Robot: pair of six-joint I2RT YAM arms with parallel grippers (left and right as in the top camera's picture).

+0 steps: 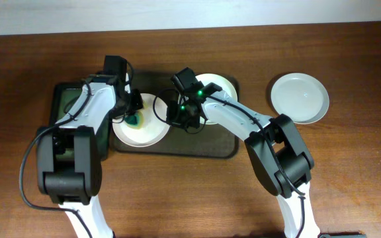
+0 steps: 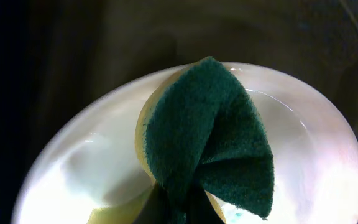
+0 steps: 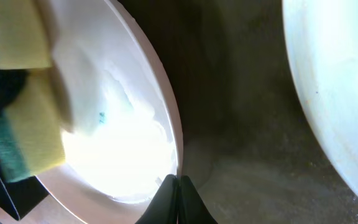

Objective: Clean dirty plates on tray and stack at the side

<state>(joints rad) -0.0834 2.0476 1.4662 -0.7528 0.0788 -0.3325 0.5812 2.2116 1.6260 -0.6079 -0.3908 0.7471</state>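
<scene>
A dark tray (image 1: 177,151) lies in the middle of the wooden table (image 1: 349,185); the plate being wiped (image 1: 144,135) sits on the tray's left part, and a second plate (image 1: 222,84) sits at its far right corner; a third white plate (image 1: 299,98) rests on the table to the right, well apart from the tray.

The left gripper (image 1: 135,116) hangs over the left plate with its fingers clamped on a sponge (image 2: 210,143); the sponge is folded, green scouring side out and yellow foam at the fold, and it presses on the plate's inner surface, left of centre.

The right gripper (image 3: 179,198) reaches in from the right; its fingers are drawn together, pinching the near right rim of the same plate, just above the tray floor; a small teal speck (image 3: 101,116) shows on the plate's white inside.

A dark green tub (image 1: 63,104) stands just left of the tray, partly under the left arm.
</scene>
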